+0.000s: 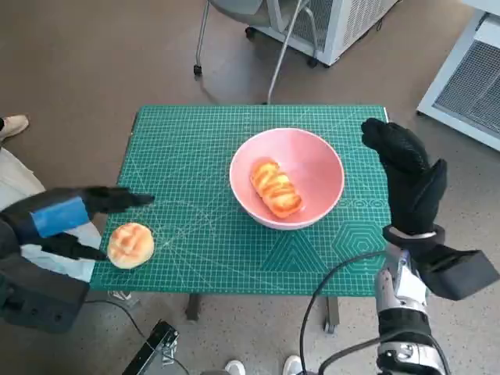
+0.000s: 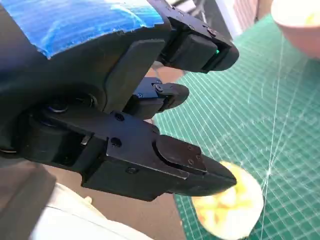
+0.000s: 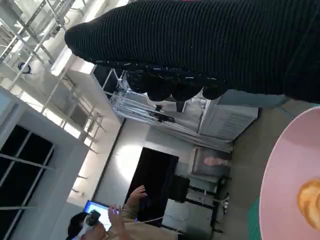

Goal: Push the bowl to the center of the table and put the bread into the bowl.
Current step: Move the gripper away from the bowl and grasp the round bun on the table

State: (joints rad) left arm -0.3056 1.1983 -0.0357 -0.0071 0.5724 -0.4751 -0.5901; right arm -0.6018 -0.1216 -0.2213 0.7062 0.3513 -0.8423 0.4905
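A pink bowl (image 1: pixel 312 168) stands on the green cutting mat (image 1: pixel 195 148), a little right of the middle, with a long glazed bread (image 1: pixel 276 188) lying inside it. A round bun (image 1: pixel 130 245) lies near the mat's front left corner. My left hand (image 1: pixel 66 215) hovers just left of the bun with its fingers open well above the table, holding nothing; the left wrist view shows the bun (image 2: pixel 230 207) under a fingertip (image 2: pixel 200 172). My right hand (image 1: pixel 406 176) stands upright and open beside the bowl's right rim, which shows pink (image 3: pixel 290 180) in the right wrist view.
The small table ends just past the mat (image 2: pixel 260 100) on every side. A chair frame (image 1: pixel 242 39) and a white unit on wheels (image 1: pixel 336 23) stand on the floor behind. A person (image 3: pixel 115 220) sits far off in the right wrist view. Shoes (image 1: pixel 14 123) show at left.
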